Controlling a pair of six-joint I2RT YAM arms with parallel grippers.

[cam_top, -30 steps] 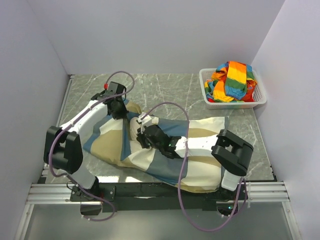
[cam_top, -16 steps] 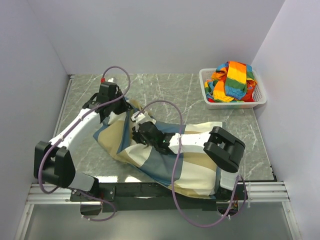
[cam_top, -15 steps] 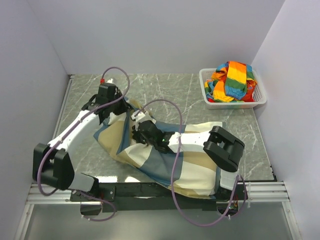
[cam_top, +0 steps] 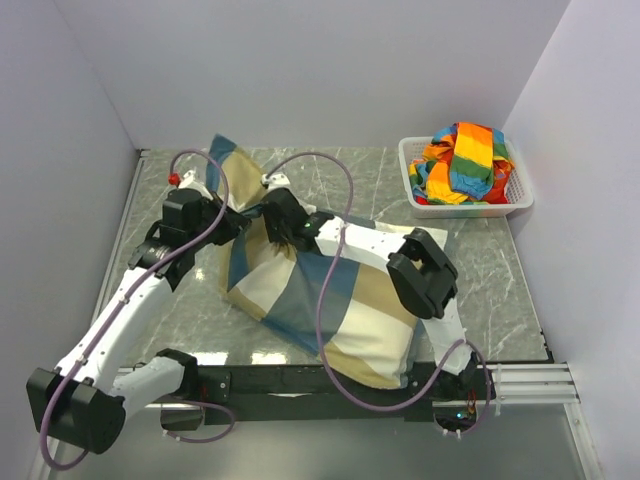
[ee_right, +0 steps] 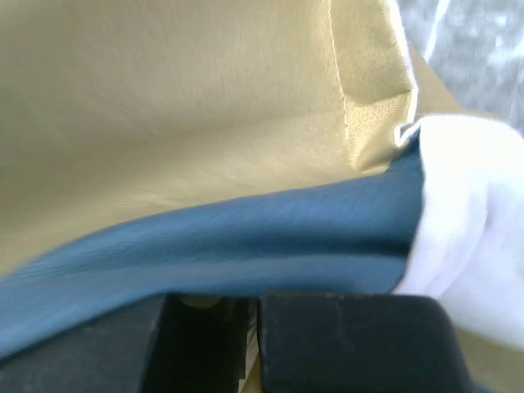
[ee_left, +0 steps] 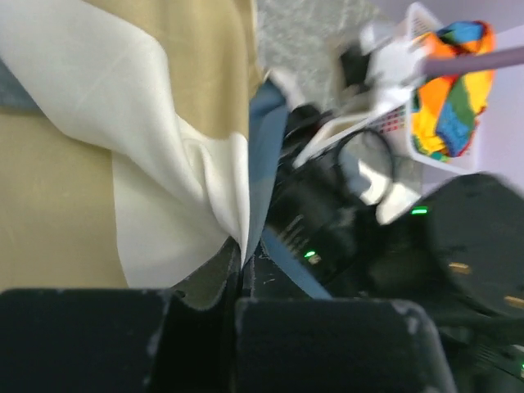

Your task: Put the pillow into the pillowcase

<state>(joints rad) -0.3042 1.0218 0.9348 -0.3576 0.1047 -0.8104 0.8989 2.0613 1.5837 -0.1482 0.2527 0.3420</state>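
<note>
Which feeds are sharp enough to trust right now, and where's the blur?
Top external: sharp and evenly lit, the pillowcase clear. Left wrist: the nearby fabric reads fine, but the basket and the background are smeared. Right wrist: fabric fills the frame and looks soft; the table corner is blurred.

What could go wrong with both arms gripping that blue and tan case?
1. The left gripper and the right gripper each pinch only a thin fold of the pillowcase; it might slip free.
2. Its near corner overhangs the table edge and could drag the bulk off.
</note>
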